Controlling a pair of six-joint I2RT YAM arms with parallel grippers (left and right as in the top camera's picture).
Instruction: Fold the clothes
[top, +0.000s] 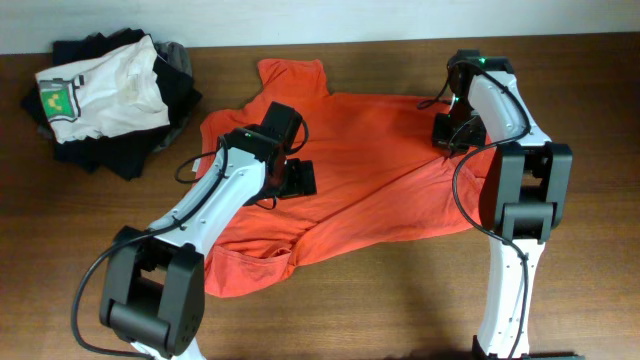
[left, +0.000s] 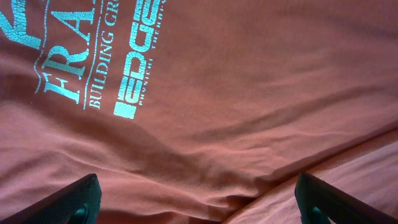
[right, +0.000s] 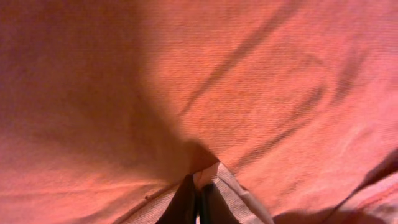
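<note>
Red-orange T-shirt (top: 370, 170), one, lay on the surface (top: 400, 300); left gripper (left: 196, 186) gaped apart, right gripper (right: 199, 202) clamped its cloth.

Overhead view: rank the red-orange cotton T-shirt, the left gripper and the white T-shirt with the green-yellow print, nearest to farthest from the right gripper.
1. red-orange cotton T-shirt: directly under the right gripper, which is shut on its fabric.
2. left gripper: open over the shirt's middle, to the left.
3. white T-shirt with the green-yellow print: on the dark folded garments, far left.
</note>
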